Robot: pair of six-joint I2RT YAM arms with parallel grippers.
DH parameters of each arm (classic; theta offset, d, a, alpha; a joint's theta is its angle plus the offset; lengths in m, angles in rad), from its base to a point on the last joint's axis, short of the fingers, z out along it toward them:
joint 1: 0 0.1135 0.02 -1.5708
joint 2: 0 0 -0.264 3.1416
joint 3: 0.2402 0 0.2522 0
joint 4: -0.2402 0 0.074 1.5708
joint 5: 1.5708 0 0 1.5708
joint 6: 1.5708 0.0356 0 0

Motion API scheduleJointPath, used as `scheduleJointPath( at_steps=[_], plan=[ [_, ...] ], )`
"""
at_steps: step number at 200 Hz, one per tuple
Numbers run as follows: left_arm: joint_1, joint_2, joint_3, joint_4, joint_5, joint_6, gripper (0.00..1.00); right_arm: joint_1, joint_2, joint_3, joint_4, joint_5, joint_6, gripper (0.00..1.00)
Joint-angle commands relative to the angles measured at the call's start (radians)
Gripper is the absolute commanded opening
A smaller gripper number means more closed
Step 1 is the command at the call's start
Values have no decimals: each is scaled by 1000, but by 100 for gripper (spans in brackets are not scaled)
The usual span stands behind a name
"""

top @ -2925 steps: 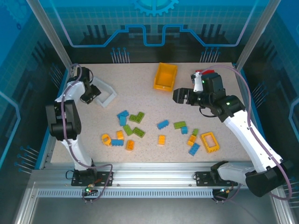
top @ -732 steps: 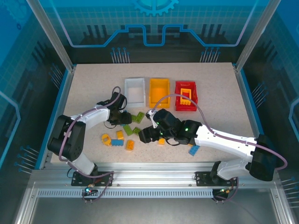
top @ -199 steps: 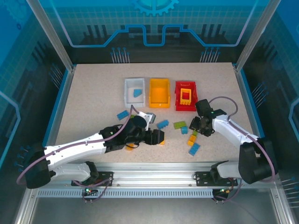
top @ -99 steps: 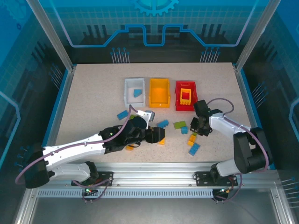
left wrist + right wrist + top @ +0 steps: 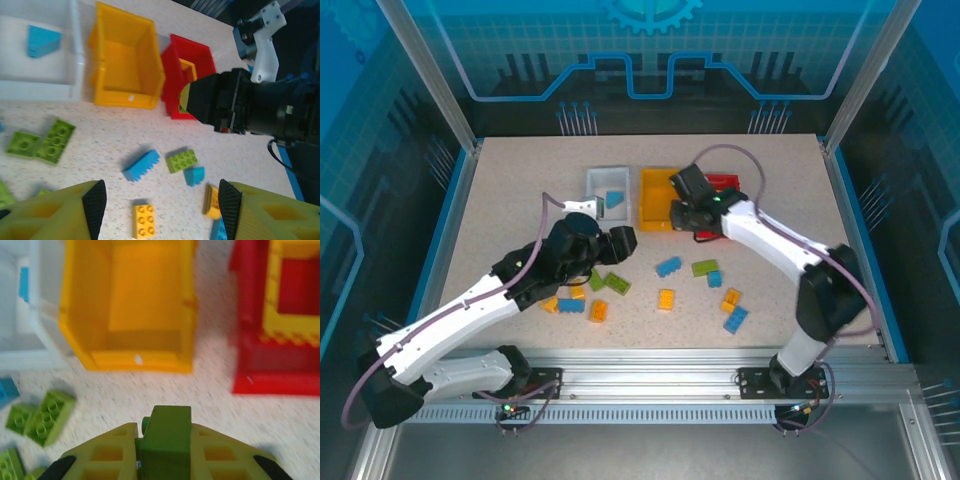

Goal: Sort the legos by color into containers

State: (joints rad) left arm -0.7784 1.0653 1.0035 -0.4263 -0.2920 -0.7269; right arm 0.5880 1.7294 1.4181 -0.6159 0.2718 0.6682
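**One green brick in the air, a dozen or so waiting**

Closest to the near edge, the loose legos [image 5: 665,298] lie scattered in blue, green and orange, well apart from the containers at their twelve o'clock. Above the pile's ten o'clock side hangs the left gripper [image 5: 161,202]. Its fingers [image 5: 60,210] are spread wide with nothing between them, and I'd say it is held open there to drop onto its next brick.

A little further on, the right gripper [image 5: 165,457] is clamped on a green brick [image 5: 167,432], just short of the bins. The yellow bin [image 5: 135,360] sits at eleven o'clock of that brick and is bare inside. The red bin [image 5: 280,370] at one o'clock carries the yellow frame piece [image 5: 274,290]. The white bin [image 5: 35,91], furthest left, holds a blue brick [image 5: 42,40]. So green looks bound for the yellow bin, the one slot unclaimed.

From overhead the right wrist is a dark lump at the yellow bin's front, and I cannot tell its load. Its own camera settles that. The left wrist view adds the frame piece inside the red bin, which the right arm covers from above.
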Motion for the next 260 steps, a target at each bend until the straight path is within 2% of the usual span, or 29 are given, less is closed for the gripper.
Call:
scheduleJointPath(
  at_steps=[1, 55, 73, 97, 124, 151, 178, 194, 211, 260],
  plan=[
    [44, -16, 41, -85, -4, 20, 65, 6, 169, 169, -56, -8, -42, 16],
    [122, -34, 21, -167, 38, 3, 65, -21, 483, 528, -205, -12, -25, 20],
    [154, -39, 6, -195, 59, -8, 66, -24, 511, 563, -224, -11, -24, 28],
    [210, -39, -17, -218, 102, -17, 66, -14, 477, 546, -208, -3, -36, 42],
    [293, -23, -35, -232, 158, -2, 67, 7, 410, 531, -202, 12, -55, 49],
    [376, 39, -43, -255, 169, 59, 70, 39, 304, 479, -180, 40, -67, 50],
    [468, 149, -66, -244, 166, 98, 75, 90, 139, 299, -68, 51, -87, 53],
    [557, 213, -95, -198, 246, 7, 76, 133, 51, 190, -7, 40, -100, 54],
    [621, 272, -113, -150, 305, -155, 75, 187, -19, 98, 33, 50, -114, 54],
    [637, 415, -108, 22, 396, -661, 71, 287, -118, -59, 75, 54, -106, 55]
  ],
)
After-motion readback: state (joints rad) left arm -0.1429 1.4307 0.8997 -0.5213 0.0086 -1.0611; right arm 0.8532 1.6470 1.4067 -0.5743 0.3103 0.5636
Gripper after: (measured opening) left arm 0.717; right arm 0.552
